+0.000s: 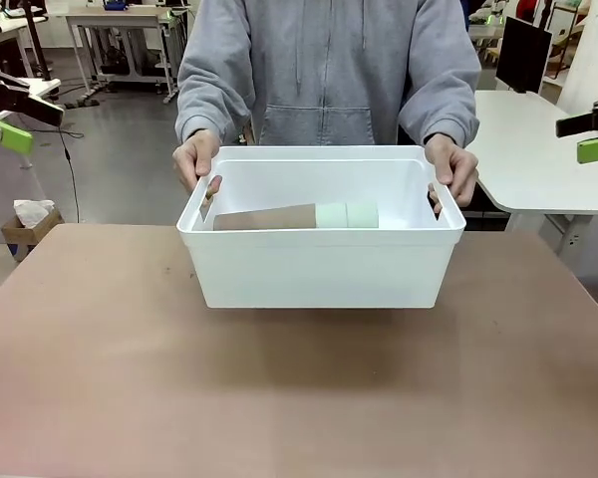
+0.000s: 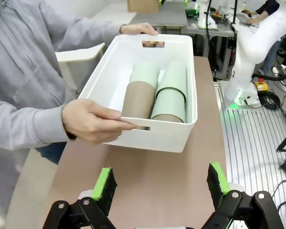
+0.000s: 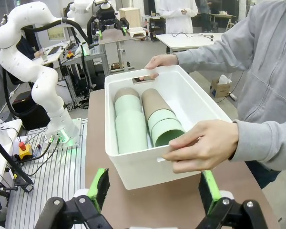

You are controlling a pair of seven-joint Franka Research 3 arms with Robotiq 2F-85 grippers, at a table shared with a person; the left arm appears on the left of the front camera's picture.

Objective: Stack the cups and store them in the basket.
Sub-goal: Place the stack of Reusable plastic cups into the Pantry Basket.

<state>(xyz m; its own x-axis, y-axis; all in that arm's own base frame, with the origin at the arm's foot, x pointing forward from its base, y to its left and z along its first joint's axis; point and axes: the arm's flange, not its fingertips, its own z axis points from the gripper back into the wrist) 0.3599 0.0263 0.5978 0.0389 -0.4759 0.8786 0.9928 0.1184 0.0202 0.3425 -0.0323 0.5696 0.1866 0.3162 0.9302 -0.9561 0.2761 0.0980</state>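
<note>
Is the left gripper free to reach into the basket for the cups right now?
Probably not yet. The left gripper is open with bare table ahead, but the person's hands grip the basket by both handles, and the cups lie flat inside.

basket [image 1: 319, 264] held above table [image 1: 130, 388]; cups [image 2: 157, 93] lying stacked inside; person's hands [image 1: 194, 159] at both ends

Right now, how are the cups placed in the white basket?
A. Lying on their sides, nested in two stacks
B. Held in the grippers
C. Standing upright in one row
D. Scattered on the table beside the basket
A: in the left wrist view the cups lie on their sides in two nested stacks inside the basket, which the person holds by its ends.
</note>
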